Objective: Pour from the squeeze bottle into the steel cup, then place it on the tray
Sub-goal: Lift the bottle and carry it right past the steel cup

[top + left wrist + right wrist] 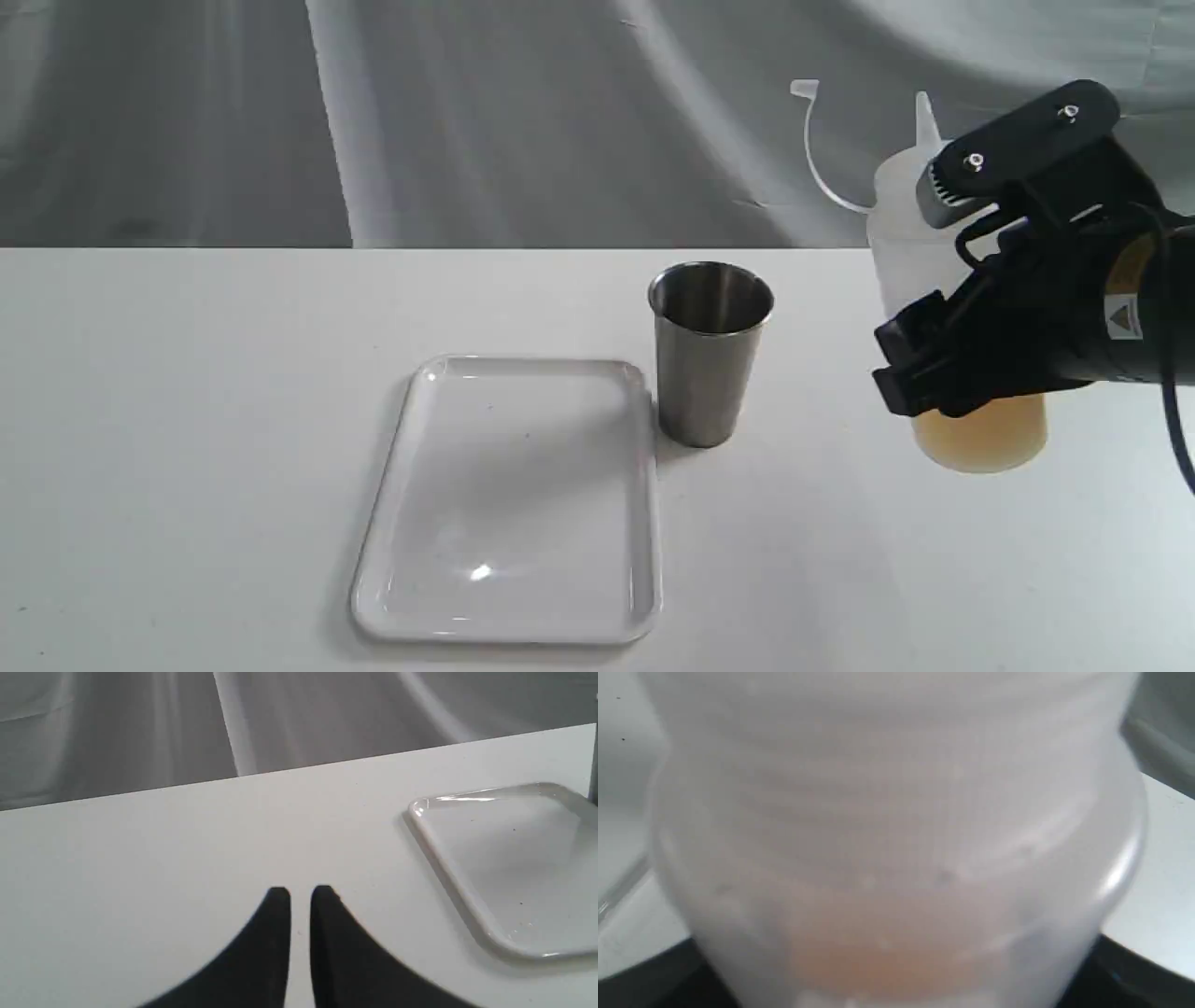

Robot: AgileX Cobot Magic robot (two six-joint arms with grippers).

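Observation:
The squeeze bottle [980, 439] is held upright above the right of the table, amber liquid low in it, its nozzle up and its cap strap curling to the left. My right gripper [920, 280] is shut on the bottle's middle from the right side. In the right wrist view the bottle [896, 835] fills the picture, blurred. The steel cup [705, 373] stands upright left of the bottle, apart from it. The white tray [523, 362] lies flat just left of the cup, with nothing on it. My left gripper [300, 895] is shut over bare table, left of the tray [448, 858].
The white table [187, 420] ends at a far edge against grey draped cloth [467, 112]. The left arm does not show in the exterior view.

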